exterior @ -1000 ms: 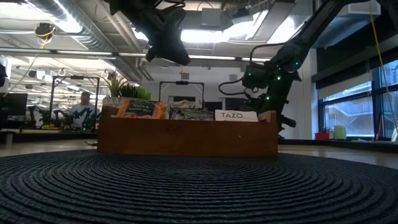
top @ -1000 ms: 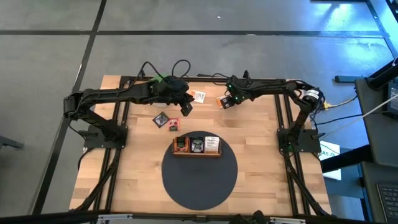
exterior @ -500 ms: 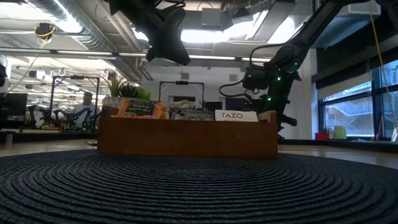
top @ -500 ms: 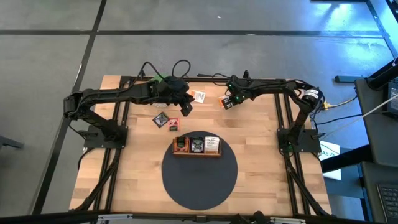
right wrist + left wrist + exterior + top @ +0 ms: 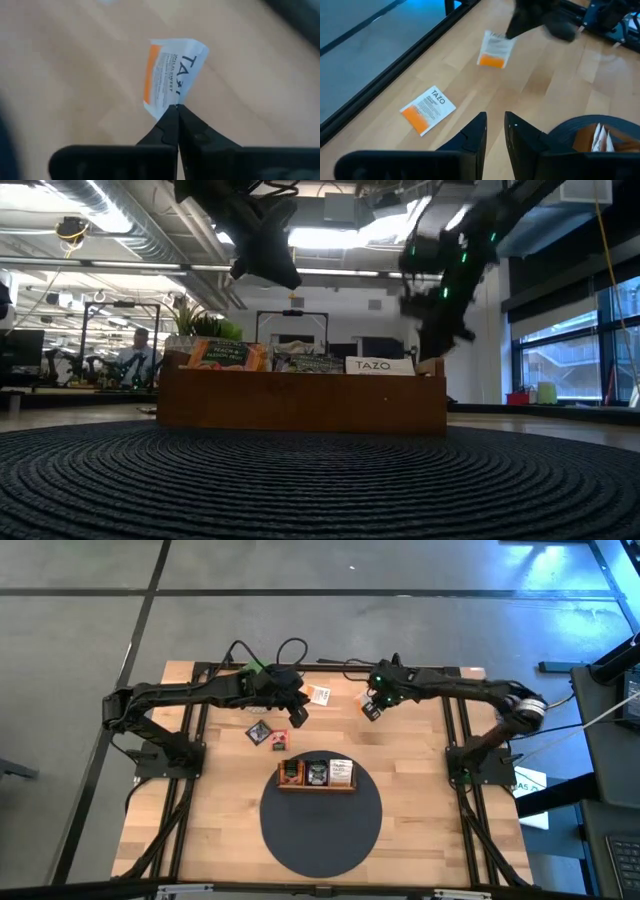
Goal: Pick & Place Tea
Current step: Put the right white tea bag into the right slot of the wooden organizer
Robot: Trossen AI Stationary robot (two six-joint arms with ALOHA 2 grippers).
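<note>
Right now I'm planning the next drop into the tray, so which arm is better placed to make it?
The right. Its tool is already shut on a white-orange Tazo packet, lifted off the table. The left tool is empty, over the other white-orange packet lying flat, away from the wooden tray.

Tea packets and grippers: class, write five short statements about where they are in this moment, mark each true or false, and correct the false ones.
1. The right gripper pinches a white-orange packet by its edge. True.
2. The wooden tray sits on bare wood, off the round dark mat. False: it stands on the mat's far part.
3. Another white-orange packet lies flat on the table ahead of the left gripper. True.
4. The left gripper holds a red packet. False: its fingers are slightly apart, holding nothing.
5. The tray is empty. False: the low view shows packets standing in it.
</note>
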